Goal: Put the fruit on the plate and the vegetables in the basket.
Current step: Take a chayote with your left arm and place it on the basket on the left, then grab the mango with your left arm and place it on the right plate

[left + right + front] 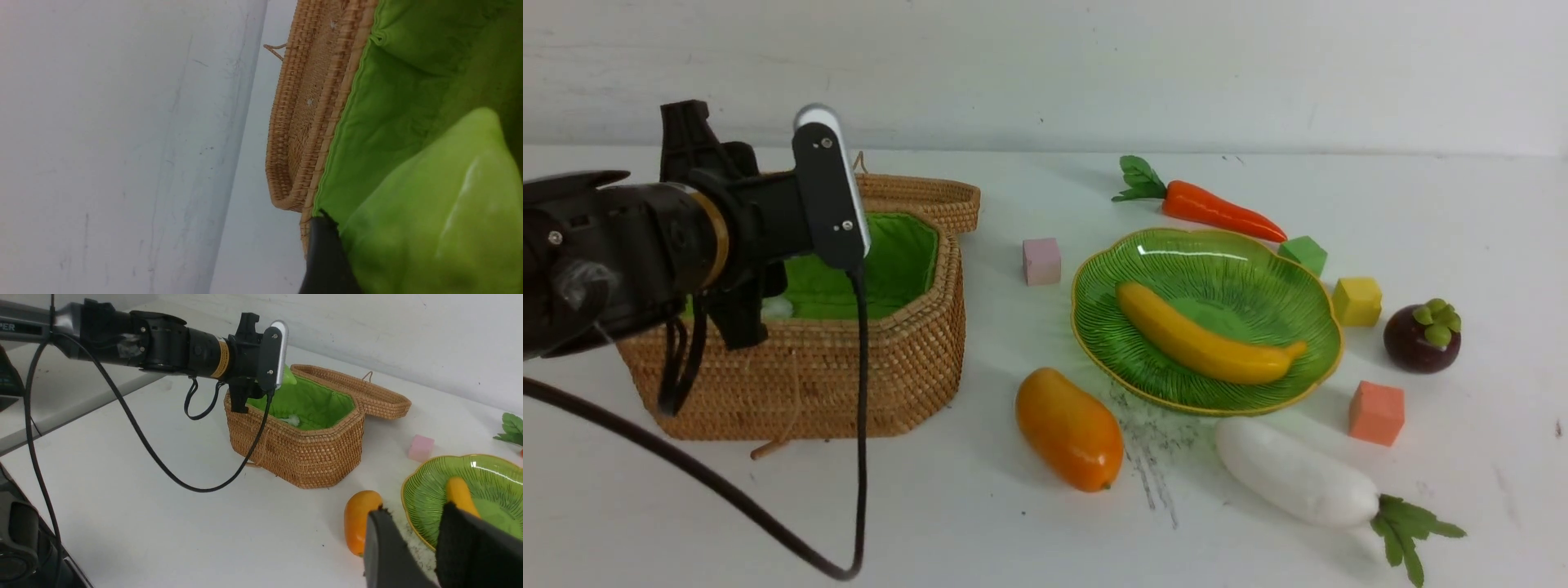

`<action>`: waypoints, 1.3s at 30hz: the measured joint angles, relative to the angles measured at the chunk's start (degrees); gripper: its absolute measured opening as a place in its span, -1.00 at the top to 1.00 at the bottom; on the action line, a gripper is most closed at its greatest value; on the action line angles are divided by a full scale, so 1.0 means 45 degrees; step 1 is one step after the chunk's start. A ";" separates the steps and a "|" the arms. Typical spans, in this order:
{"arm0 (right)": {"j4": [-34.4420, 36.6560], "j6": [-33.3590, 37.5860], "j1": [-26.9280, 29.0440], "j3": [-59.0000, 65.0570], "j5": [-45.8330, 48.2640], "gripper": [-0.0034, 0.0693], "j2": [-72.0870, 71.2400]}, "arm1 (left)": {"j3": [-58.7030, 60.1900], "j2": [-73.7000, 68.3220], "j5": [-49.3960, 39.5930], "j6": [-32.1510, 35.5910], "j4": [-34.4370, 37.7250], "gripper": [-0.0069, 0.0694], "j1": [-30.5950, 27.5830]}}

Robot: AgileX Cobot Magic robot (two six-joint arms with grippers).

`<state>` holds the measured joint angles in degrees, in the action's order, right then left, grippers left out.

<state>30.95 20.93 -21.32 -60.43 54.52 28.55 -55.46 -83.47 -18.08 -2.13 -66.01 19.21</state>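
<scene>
White tabletop (768, 514): carries everything, basket on the left, plate to the right.
Wicker basket (849, 384): green cloth lining, lid (931, 196) lying open behind it.
Left arm (621, 245): reaches out level above the basket.
Green plate (1307, 359): yellow rim, standing between basket and mangosteen.
Radish (1294, 474): lies on the tabletop just in front of the plate, leaves pointing right.
Banana (1201, 343): lies on the plate, aslant.
Mango (1068, 429): on the tabletop, near the plate's front left edge.
Carrot (1217, 211): on the tabletop behind the plate, leaves to the left.
Star fruit (441, 212): held over the basket's lining, its tip above the rim.
Left tool (408, 245): closed around the star fruit; one dark finger (322, 257) shows beside it.
Right tool (437, 555): fingers parted, nothing between them, above mango and plate.
Mangosteen (1423, 335): on the tabletop right of the plate.
Foam cubes: pink (1042, 260), green (1303, 254), yellow (1356, 300), orange (1376, 412), scattered around the plate.
</scene>
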 joint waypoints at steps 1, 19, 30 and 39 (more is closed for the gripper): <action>0.0000 0.0000 0.0000 0.0000 0.0000 0.35 0.0000 | 0.0000 -0.0012 0.0012 -0.0328 -0.0016 -0.32 0.0000; 0.0010 -0.0011 0.0000 0.0014 0.0015 0.32 0.0000 | 0.0000 0.0752 0.0260 -0.1411 0.0185 -0.67 0.0000; 0.0013 -0.0011 0.0000 0.0014 0.0015 0.32 0.0000 | 0.0000 0.2679 -0.0145 -0.5300 0.6933 -0.32 0.2895; 0.0002 -0.0011 0.0000 0.0014 0.0700 0.32 0.0000 | -0.1366 0.0879 -0.3511 -0.5592 0.9754 0.33 0.7873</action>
<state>30.96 20.88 -21.32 -60.36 57.67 28.55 -61.61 -79.52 -33.88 -27.29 -22.12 54.64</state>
